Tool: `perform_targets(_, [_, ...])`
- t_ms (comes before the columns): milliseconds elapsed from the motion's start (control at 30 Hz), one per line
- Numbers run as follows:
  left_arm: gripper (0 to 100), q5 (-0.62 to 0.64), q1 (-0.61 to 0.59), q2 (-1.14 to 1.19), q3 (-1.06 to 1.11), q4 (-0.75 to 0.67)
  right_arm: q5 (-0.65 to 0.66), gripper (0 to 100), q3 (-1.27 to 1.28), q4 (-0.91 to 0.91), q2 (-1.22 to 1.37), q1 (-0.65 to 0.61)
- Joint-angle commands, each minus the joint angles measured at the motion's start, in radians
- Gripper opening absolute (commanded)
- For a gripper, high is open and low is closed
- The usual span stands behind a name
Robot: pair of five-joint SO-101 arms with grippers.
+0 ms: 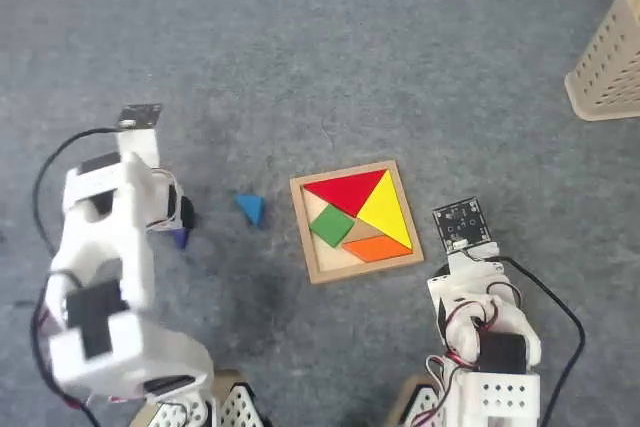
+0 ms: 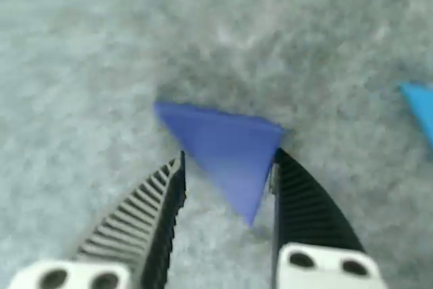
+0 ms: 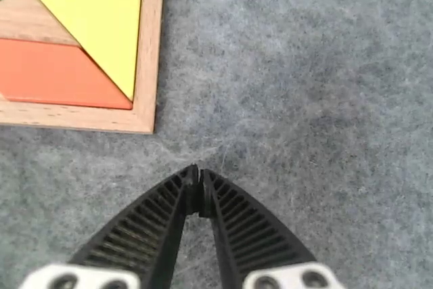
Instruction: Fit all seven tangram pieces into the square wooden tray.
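Presently noting the blue triangle (image 2: 226,150) flat on the carpet (image 2: 101,45), lodged between the spread fingers (image 2: 159,214) of the left gripper (image 2: 226,181). Touches one finger at a corner and sits just beside the other; contact there not certain. Points its tip back toward the gripper base, with one edge out past the fingertips.

Handling, as judged: probably light, stiff painted wood. Thin, so little side face to pinch. Likely smooth-edged, hence apt to slip or pivot if squeezed on slanted sides. Best taken across two edges near the middle, fingertips low against the pile, not at the sharp tip. Not fragile by the look of it; calls for a square squeeze rather than a gentle one.

From above: light-blue piece (image 1: 250,209) beyond the left fingertips toward the tray (image 1: 345,272), apart from both. Tray holding red triangle (image 1: 345,192), yellow triangle (image 1: 385,209), green square (image 1: 330,225) and orange piece (image 1: 377,247), with bare wood showing among them.

Right gripper (image 3: 199,187): fingers pressed together, nothing between them, over bare carpet. Tray corner just ahead of the fingertips, off to one side.

Surface: grey short-pile carpet. Likely grippy with some give, so may let fingertips sink slightly below a piece's edge.

Room: pale strip along the far edge. Perforated beige bin (image 1: 610,57) at the far corner, well apart from either gripper's fingers.
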Motion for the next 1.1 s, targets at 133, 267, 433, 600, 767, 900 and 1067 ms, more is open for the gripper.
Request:
perform_targets(133, [20,0.089,0.043,-0.466,0.177,-0.017,0.011,0.6,0.015,0.005,0.008,0.010])
perform_targets(267, [20,0.107,0.058,-0.443,0.154,-0.020,0.011,0.6,0.015,0.005,0.008,0.010])
perform_targets(433, [20,0.112,0.126,-0.216,0.065,-0.021,0.011,0.6,0.015,0.005,0.008,0.010])
perform_targets(600, [20,0.107,0.077,0.066,-0.065,-0.018,0.011,0.6,0.015,0.005,0.008,0.010])
perform_targets(767, [20,0.080,0.026,0.196,-0.176,0.028,0.011,0.6,0.015,0.005,0.008,0.010])
perform_targets(900, [20,0.080,0.023,0.201,-0.179,0.031,0.011,0.6,0.015,0.005,0.008,0.010])
perform_targets(1067, [19,0.074,0.020,0.206,-0.176,0.051,0.011,0.6,0.015,0.005,0.008,0.010])
